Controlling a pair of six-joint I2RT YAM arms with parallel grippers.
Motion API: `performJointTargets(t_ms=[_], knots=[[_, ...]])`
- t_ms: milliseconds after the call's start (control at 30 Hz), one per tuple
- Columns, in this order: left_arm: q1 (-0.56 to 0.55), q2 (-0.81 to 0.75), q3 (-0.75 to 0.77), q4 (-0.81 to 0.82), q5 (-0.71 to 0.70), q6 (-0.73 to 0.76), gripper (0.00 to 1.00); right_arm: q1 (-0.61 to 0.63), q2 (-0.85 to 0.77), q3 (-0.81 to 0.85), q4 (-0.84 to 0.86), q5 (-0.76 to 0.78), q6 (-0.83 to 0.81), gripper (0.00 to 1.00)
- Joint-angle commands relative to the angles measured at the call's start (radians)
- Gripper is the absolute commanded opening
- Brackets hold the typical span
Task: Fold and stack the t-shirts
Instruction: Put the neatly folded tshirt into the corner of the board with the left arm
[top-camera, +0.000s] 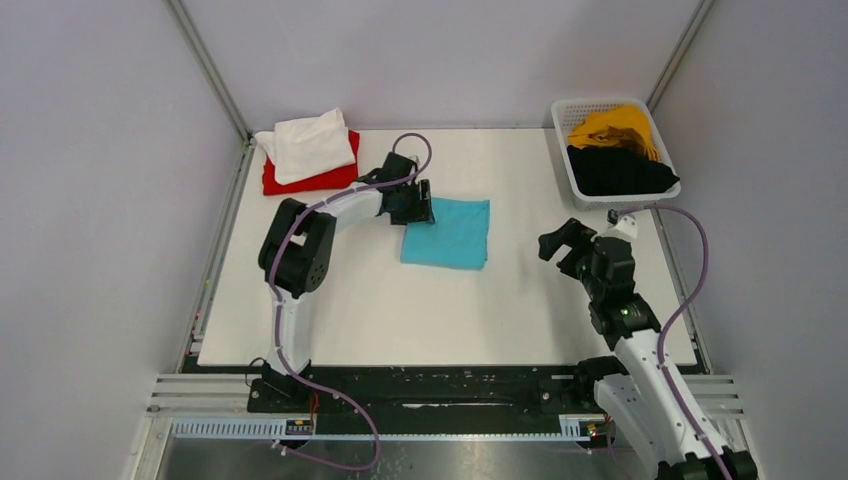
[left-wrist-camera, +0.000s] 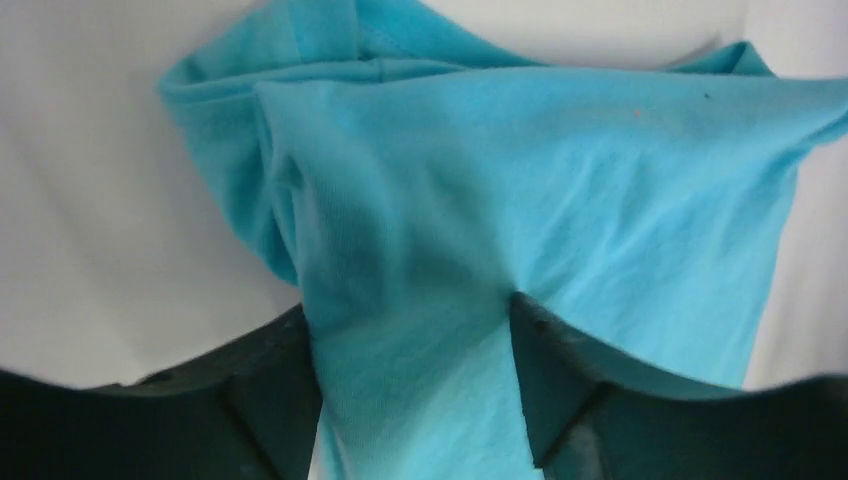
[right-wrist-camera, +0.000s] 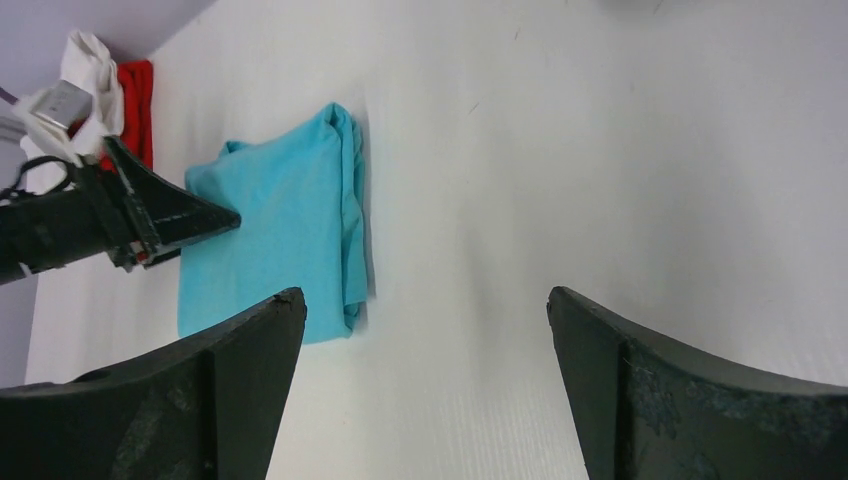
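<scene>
**Left gripper closes on the turquoise tee; right gripper hangs empty**

The turquoise t-shirt (top-camera: 447, 232) lies folded into a rough square near the middle of the white table (top-camera: 400, 310). The left gripper (top-camera: 415, 205) sits at the shirt's far-left corner. In the left wrist view, its 2 fingers (left-wrist-camera: 270, 395) are closing around a gathered fold of the turquoise cloth, which is drawn up between them. The shirt's edges bunch in loose layers beyond that fold.

The right gripper (top-camera: 560, 243) hovers over bare table to the right of the shirt, well apart from it. Its jaws are spread wide and hold nothing.

At the far-left corner, the white t-shirt (top-camera: 312, 143) rests folded on top of the folded red t-shirt (top-camera: 310, 180), and red shows along the near and right edges. At the far-right corner stands the white mesh basket (top-camera: 590, 104). It holds the crumpled mustard yellow t-shirt (top-camera: 615, 128) at the back and the black t-shirt (top-camera: 618, 170) in front.
</scene>
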Motion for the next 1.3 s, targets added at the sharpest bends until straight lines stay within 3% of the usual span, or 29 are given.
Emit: performJointTargets(t_ms=[0,100,133,467,733,1267], knots=[[-0.057,0.098,0.100,-0.159,-0.146,-0.005,0.44,-0.002,-0.108,-0.024,-0.023,0.101,-0.051,1.00],[-0.089,0.110,0.161,-0.219,-0.262,0.023,0.07,-0.003,-0.158,-0.027,-0.042,0.097,-0.067,0.99],[-0.097,0.114,0.197,-0.245,-0.307,0.032,0.00,-0.003,-0.170,-0.029,-0.047,0.091,-0.067,0.99],[-0.092,0.137,0.389,-0.351,-0.730,0.204,0.00,-0.002,-0.242,-0.032,-0.109,0.114,-0.051,1.00],[-0.033,0.126,0.533,-0.309,-0.870,0.364,0.00,-0.002,-0.217,-0.036,-0.088,0.114,-0.051,0.99],[0.143,0.180,0.807,-0.278,-0.720,0.564,0.00,-0.002,-0.132,-0.038,-0.049,0.126,-0.054,0.98]])
